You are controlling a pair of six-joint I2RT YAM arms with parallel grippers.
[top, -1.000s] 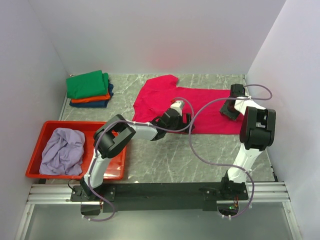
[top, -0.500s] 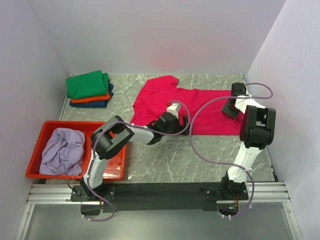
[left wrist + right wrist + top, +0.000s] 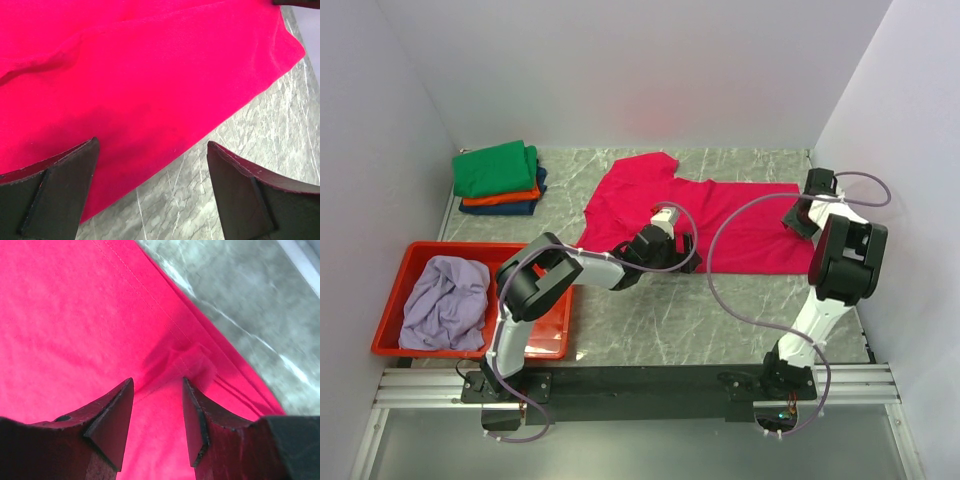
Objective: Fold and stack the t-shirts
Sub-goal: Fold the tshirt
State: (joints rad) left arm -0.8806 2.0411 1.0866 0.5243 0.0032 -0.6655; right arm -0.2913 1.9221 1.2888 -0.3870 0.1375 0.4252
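Observation:
The crimson-pink t-shirt [image 3: 720,205] lies spread flat on the marble table. My left gripper [image 3: 665,232] is open over its near edge. In the left wrist view the gripper [image 3: 150,150] has its jaws wide apart, straddling the shirt's hem [image 3: 150,100] and bare table. My right gripper [image 3: 804,210] is at the shirt's right end. In the right wrist view the gripper [image 3: 156,387] is open, low over the cloth [image 3: 75,315], with a small pucker just ahead of its tips. Green [image 3: 497,167], orange [image 3: 498,198] and dark blue [image 3: 512,209] shirts lie folded in a stack at the back left.
A pale lavender shirt [image 3: 445,300] lies crumpled in the red tray [image 3: 420,249] at the near left. White walls close in the left, back and right. The right arm's cable loops over the near edge of the pink shirt.
My right gripper has moved right, toward the shirt's right edge. My left gripper has shifted slightly along the near hem. The shirt lies much as before.

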